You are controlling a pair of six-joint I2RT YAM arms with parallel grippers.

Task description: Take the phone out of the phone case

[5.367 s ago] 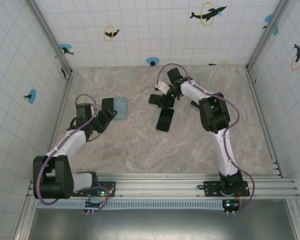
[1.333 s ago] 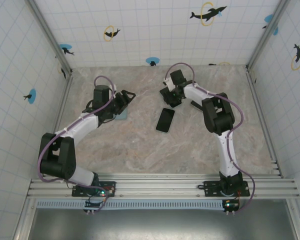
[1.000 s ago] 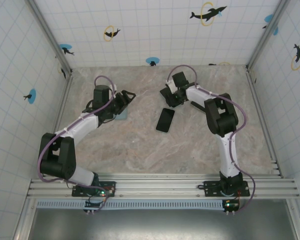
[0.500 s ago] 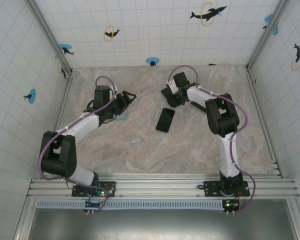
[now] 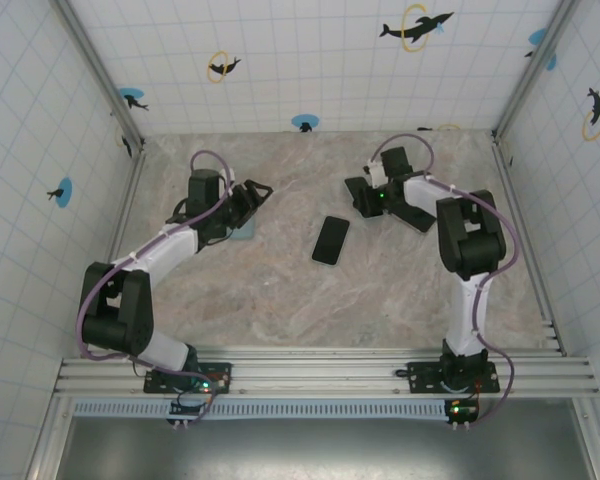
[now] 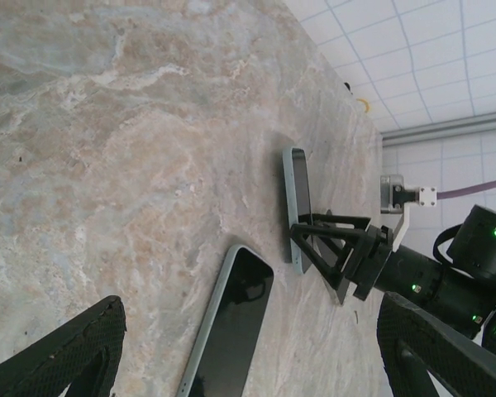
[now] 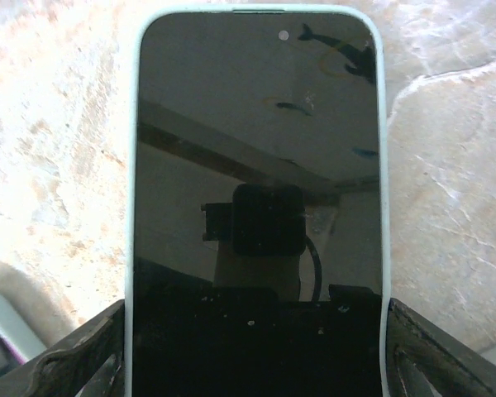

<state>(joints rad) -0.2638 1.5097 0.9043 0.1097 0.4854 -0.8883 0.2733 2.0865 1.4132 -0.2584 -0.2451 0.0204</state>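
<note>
"While the right gripper [image 5: 365,197] hung low over the far right part of the counter [image 5: 280,300], where was the phone [image 7: 256,165]?"

"Held between its fingers, lifted off the marble, its dark screen up. It sat inside its pale phone case [image 7: 380,207], whose rim ran all round the glass. The right wrist view showed the jaws wide, one finger at each long edge of the case, near one end."

"Were they pressing on it?"

"Yes. The fingers [image 7: 66,360] lay right against the rim and held it. From the left wrist, the same phone was just behind those black triangular fingers."

"And the left gripper [image 5: 250,195]?"

"It stood at the far left, jaws spread wide and holding nothing. A pale blue flat piece [image 5: 243,235] lay on the counter, partly hidden under that arm."

"Anything between the two arms?"

"A second phone [image 5: 330,240], dark screen up with a pale rim. It lay flat near the middle, left of the cased one and touching neither gripper."
</note>
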